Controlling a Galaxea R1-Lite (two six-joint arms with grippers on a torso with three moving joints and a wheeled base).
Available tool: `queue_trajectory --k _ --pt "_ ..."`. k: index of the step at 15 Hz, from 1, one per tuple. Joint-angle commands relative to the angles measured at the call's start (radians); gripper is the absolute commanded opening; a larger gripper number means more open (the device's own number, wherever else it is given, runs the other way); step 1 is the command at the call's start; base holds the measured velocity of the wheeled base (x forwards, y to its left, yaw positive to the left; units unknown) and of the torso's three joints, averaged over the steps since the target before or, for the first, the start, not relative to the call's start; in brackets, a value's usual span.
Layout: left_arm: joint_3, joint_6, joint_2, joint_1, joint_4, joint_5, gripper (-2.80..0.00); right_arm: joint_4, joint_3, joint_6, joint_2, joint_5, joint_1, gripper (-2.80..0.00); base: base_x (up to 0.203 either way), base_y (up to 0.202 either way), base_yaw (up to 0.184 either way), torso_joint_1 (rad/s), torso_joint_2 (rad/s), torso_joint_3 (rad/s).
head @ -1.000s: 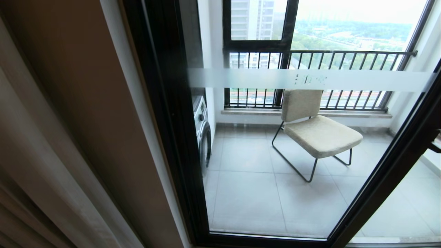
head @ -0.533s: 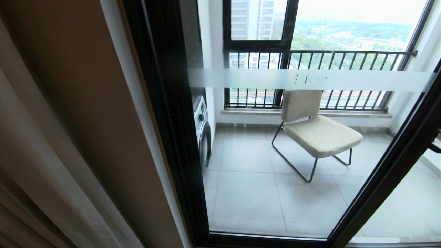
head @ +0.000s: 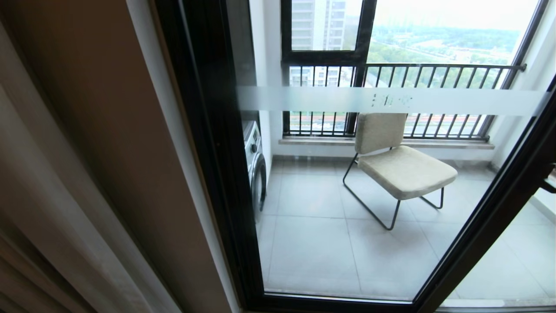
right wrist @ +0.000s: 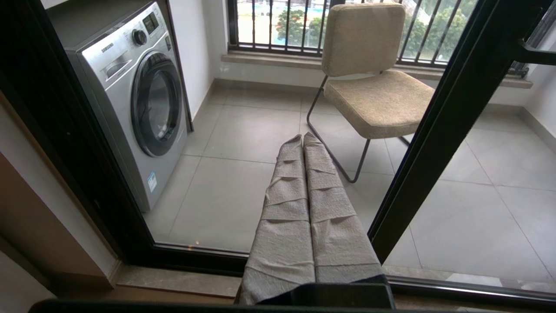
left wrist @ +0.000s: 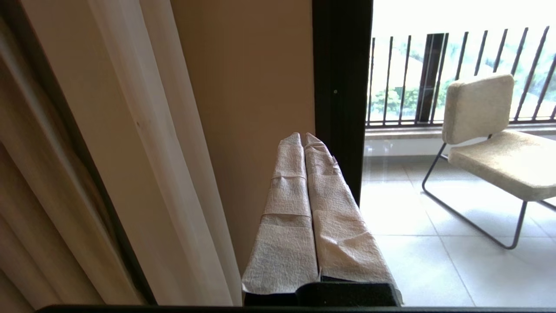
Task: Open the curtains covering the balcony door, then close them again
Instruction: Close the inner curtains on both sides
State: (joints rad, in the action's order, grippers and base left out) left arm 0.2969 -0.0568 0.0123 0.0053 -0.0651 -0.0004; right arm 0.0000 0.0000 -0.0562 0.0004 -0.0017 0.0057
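Observation:
The curtains [head: 39, 217] hang bunched in folds at the far left of the head view, drawn off the glass. In the left wrist view a white sheer panel [left wrist: 152, 130] hangs in front of the beige-grey drape [left wrist: 39, 182]. The balcony door [head: 217, 152] has a black frame, clear glass and a frosted band [head: 304, 99]. My left gripper [left wrist: 304, 135] is shut and empty; it points at the beige wall between the sheer and the door frame [left wrist: 341, 87]. Low before the glass, my right gripper [right wrist: 302, 137] is shut and empty too. Neither gripper shows in the head view.
Behind the glass stand a beige chair [head: 399, 165] on black legs and a silver washing machine [right wrist: 130, 95] at the left. A black railing [head: 404, 67] bars the balcony window. A black lever handle [right wrist: 534, 52] sticks out at the right frame post [right wrist: 451, 121].

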Motion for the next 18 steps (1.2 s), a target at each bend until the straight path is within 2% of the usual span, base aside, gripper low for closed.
queue_trajectory --k 1,3,5,6,10,12,14,15,17,18 --pt "0.094 0.034 0.037 0.000 -0.059 0.000 -2.80 0.000 0.000 -0.001 0.000 0.000 0.000 -2.80 0.000 0.000 0.000 0.000 0.00 0.000" --pt "0.174 0.095 0.126 -0.002 -0.069 0.035 -2.80 0.000 0.000 -0.001 0.000 0.000 0.000 -2.80 0.000 0.000 0.000 0.000 0.00 0.000" --pt "0.254 0.167 0.262 -0.002 -0.022 0.159 -2.80 0.000 0.000 -0.001 0.000 0.000 0.000 -2.80 0.000 0.000 0.000 0.000 0.00 0.000" --pt "0.291 0.195 0.345 0.003 0.014 0.241 -2.80 0.000 0.000 -0.001 0.000 0.000 0.000 -2.80 0.000 0.000 0.000 0.000 0.00 0.000" --pt "0.427 0.287 0.696 0.041 0.176 0.652 -2.80 0.000 0.000 -0.001 0.000 0.000 0.000 -2.80 0.000 0.000 0.000 0.000 0.00 0.000" --pt "0.517 0.340 0.841 0.050 0.211 0.788 -2.80 0.000 0.000 -0.001 0.000 0.000 0.000 -2.80 0.000 0.000 0.000 0.000 0.00 0.000" --pt "0.588 0.369 0.935 0.064 0.201 0.841 -2.80 0.000 0.000 -0.001 0.000 0.000 0.000 -2.80 0.000 0.000 0.000 0.000 0.00 0.000" --pt "0.614 0.383 0.980 0.100 0.190 0.847 -2.80 0.000 0.000 -0.001 0.000 0.000 0.000 -2.80 0.000 0.000 0.000 0.000 0.00 0.000" --pt "0.637 0.405 1.063 0.243 0.170 0.828 -2.80 0.000 0.000 -0.001 0.000 0.000 0.000 -2.80 0.000 0.000 0.000 0.000 0.00 0.000" --pt "0.645 0.412 1.096 0.318 0.162 0.774 -2.80 0.000 0.000 -0.001 0.000 0.000 0.000 -2.80 0.000 0.000 0.000 0.000 0.00 0.000"
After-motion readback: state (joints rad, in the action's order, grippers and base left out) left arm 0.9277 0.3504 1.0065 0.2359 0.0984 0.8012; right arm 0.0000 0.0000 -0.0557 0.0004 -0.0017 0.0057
